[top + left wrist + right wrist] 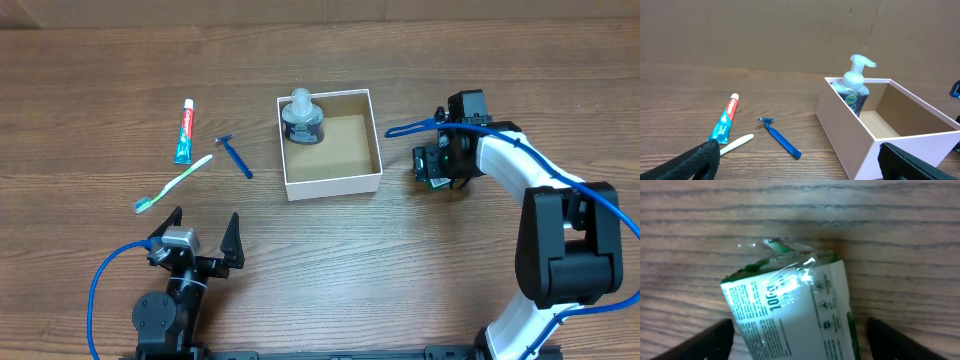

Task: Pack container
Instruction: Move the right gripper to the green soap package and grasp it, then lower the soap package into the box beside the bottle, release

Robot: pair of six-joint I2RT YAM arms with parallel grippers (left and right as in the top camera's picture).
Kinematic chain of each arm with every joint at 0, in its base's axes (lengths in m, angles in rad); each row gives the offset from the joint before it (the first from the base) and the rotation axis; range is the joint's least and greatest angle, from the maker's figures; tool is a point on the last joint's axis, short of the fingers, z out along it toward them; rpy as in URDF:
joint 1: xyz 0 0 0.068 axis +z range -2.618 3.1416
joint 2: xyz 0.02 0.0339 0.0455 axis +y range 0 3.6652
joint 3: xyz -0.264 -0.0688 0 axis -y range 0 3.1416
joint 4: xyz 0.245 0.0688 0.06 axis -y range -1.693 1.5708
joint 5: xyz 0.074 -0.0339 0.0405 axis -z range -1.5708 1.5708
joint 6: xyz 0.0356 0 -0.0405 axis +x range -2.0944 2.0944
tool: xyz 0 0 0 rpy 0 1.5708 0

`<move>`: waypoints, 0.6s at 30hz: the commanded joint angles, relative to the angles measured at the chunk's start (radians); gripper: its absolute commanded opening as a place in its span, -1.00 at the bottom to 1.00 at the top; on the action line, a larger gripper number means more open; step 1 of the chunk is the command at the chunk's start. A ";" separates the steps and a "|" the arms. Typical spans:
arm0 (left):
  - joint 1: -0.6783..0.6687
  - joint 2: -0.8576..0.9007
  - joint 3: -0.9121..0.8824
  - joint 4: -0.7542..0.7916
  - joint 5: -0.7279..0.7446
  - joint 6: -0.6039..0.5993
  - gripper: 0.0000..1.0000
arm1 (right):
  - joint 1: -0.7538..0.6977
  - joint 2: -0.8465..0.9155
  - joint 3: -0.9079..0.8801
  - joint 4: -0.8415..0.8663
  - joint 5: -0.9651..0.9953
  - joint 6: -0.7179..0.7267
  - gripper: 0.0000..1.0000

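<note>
Jaws of right gripper (799, 330) spread astride a green-and-white packet (790, 295) toward the right edge; left gripper (203, 232) likewise released. Advised: centre, close squarely.

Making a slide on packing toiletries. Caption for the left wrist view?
Pump bottle stands in the box; toothpaste, toothbrush and razor lie on the table beside it.

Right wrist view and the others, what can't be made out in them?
Right wrist: the plastic packet runs off the bottom edge, and its print is blurred.
Overhead: the right gripper mostly covers that packet.
Left wrist: the container wall hides the base of the pump bottle.
</note>
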 commanded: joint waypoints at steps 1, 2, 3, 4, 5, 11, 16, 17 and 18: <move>0.011 -0.010 -0.003 0.000 -0.003 0.011 1.00 | -0.004 0.026 -0.036 0.002 -0.026 0.013 0.39; 0.011 -0.010 -0.003 0.000 -0.003 0.011 1.00 | -0.004 0.026 -0.036 -0.001 -0.013 0.032 0.29; 0.011 -0.010 -0.003 0.000 -0.003 0.011 1.00 | -0.004 0.026 -0.036 -0.004 -0.002 0.049 0.17; 0.011 -0.010 -0.003 0.000 -0.003 0.011 1.00 | -0.004 0.026 -0.036 -0.013 0.005 0.065 0.11; 0.011 -0.010 -0.003 0.000 -0.003 0.011 1.00 | -0.004 0.026 -0.036 -0.023 0.011 0.093 0.06; 0.011 -0.010 -0.003 0.000 -0.003 0.011 1.00 | -0.004 0.026 -0.024 -0.042 0.007 0.167 -0.05; 0.011 -0.010 -0.003 0.000 -0.003 0.011 1.00 | -0.008 0.005 0.136 -0.197 0.008 0.186 -0.05; 0.011 -0.010 -0.003 0.000 -0.003 0.011 1.00 | -0.009 -0.011 0.196 -0.247 0.008 0.186 -0.05; 0.011 -0.010 -0.003 0.000 -0.003 0.011 1.00 | -0.009 -0.019 0.230 -0.275 0.008 0.187 -0.05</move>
